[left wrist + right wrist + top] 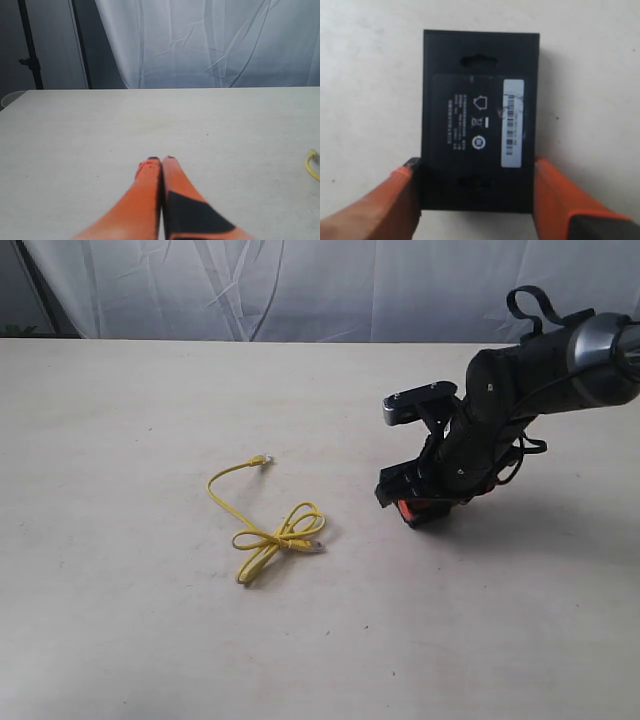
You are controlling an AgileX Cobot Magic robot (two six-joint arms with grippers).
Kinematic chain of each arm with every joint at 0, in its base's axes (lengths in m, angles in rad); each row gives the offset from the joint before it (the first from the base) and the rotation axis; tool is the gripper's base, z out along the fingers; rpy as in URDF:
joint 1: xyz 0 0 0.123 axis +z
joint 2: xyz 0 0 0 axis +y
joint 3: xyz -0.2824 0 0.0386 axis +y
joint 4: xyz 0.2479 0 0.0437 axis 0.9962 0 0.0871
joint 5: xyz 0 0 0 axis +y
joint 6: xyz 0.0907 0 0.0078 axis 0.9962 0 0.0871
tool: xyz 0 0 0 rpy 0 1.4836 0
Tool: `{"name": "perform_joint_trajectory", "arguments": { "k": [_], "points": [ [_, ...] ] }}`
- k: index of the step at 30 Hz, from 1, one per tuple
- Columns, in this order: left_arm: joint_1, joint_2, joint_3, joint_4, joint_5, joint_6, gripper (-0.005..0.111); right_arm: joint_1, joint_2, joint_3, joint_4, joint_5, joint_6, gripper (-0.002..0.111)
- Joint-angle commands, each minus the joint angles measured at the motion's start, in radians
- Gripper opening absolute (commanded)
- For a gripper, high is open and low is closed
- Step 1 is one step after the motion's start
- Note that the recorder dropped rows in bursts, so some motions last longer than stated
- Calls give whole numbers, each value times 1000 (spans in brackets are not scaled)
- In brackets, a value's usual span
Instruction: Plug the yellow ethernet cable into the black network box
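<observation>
The yellow ethernet cable (268, 530) lies on the table left of centre, partly looped, with one clear plug (260, 459) at its far end. A short bit of the cable (312, 166) shows at the edge of the left wrist view. The black network box (480, 120) lies flat with its white label up. My right gripper (476, 165) straddles its near end, one orange finger against each side. In the exterior view this gripper (410, 502) is low on the table, right of the cable. My left gripper (161, 160) is shut and empty over bare table, apart from the cable.
The pale table (150, 640) stretches around both things, and a white curtain (300, 285) hangs behind its far edge. The right arm (520, 380) reaches in from the upper right.
</observation>
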Motion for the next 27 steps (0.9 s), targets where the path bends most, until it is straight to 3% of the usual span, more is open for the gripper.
{"name": "perform_joint_trajectory", "arguments": {
  "k": [1,11,27],
  "points": [
    [1,-5,5,-2,-12,-3,0,1,-51,-7,-26,32,-5,0],
    [1,-5,5,-2,-12,-3,0,1,-149,-7,-2,130,-3,0],
    [1,-5,5,-2,-12,-3,0,1,-62,16,37,114,83,0]
  ]
}}
